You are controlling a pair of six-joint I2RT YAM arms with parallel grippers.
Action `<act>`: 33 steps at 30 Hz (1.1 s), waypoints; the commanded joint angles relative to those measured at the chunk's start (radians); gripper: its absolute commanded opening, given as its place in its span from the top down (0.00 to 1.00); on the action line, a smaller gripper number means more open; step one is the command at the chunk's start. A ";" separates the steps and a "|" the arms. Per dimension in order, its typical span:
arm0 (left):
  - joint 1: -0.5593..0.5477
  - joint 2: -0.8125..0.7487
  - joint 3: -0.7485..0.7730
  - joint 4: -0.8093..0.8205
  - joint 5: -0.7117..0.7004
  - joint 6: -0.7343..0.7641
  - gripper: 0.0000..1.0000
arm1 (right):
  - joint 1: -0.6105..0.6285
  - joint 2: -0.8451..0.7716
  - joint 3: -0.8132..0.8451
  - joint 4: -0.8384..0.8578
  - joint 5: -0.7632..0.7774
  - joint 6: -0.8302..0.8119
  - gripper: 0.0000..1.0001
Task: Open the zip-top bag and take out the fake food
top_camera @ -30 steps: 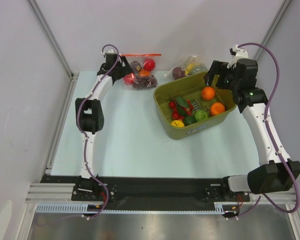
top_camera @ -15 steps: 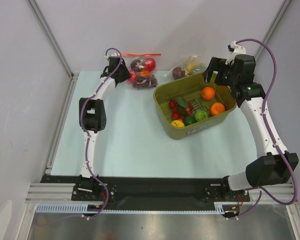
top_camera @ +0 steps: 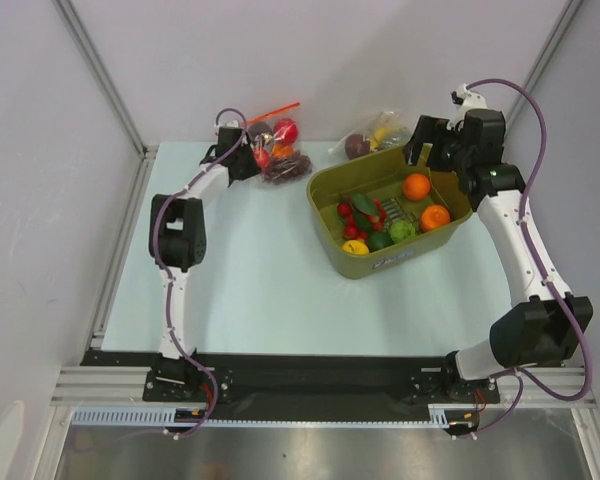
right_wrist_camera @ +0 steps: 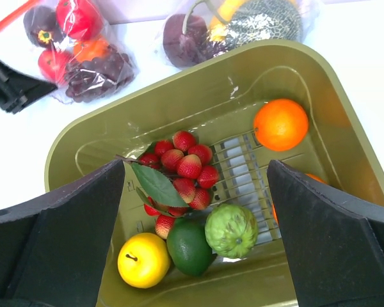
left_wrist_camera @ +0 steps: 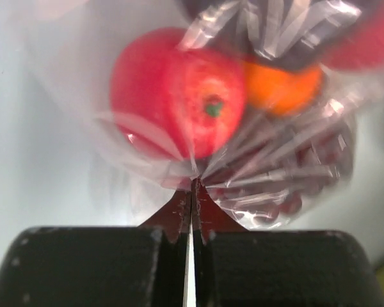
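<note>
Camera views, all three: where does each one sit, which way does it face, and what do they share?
Top external: above and behind the bases, looking down at the table; both arms, left end effector and right end effector show.
Left wrist: on the left wrist, looking along shut fingers pinching the zip-top bag.
Right wrist: above the olive bin, looking down; its open fingers frame it.
Shared: all three show the bag; top and right wrist also share the bin.

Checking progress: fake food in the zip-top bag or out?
In. The apple and orange fruit sit behind the zip-top bag film; the left end effector is pinched on that film.
</note>
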 commanded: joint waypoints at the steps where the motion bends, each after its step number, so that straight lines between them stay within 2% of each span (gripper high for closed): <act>1: -0.023 -0.204 -0.173 0.068 0.053 0.101 1.00 | 0.006 0.012 0.050 0.040 -0.030 0.005 0.00; 9: -0.036 -0.515 -0.550 0.162 0.115 0.283 1.00 | 0.052 0.061 0.099 0.057 -0.092 -0.005 0.00; 13: -0.036 -0.655 -0.729 0.197 0.247 0.374 1.00 | 0.093 0.105 0.142 0.057 -0.159 -0.031 0.00; 14: -0.036 -0.702 -0.752 0.200 0.320 0.383 1.00 | 0.103 0.114 0.153 0.060 -0.182 -0.031 0.00; 17: -0.039 -0.775 -0.814 0.159 0.419 0.408 1.00 | 0.130 0.165 0.197 0.063 -0.285 -0.034 0.00; 25: -0.075 -0.954 -0.961 0.003 0.459 0.435 1.00 | 0.254 0.334 0.377 -0.001 -0.425 -0.086 0.00; 33: -0.079 -1.101 -1.111 -0.140 0.372 0.391 0.99 | 0.322 0.397 0.392 -0.001 -0.461 -0.071 0.00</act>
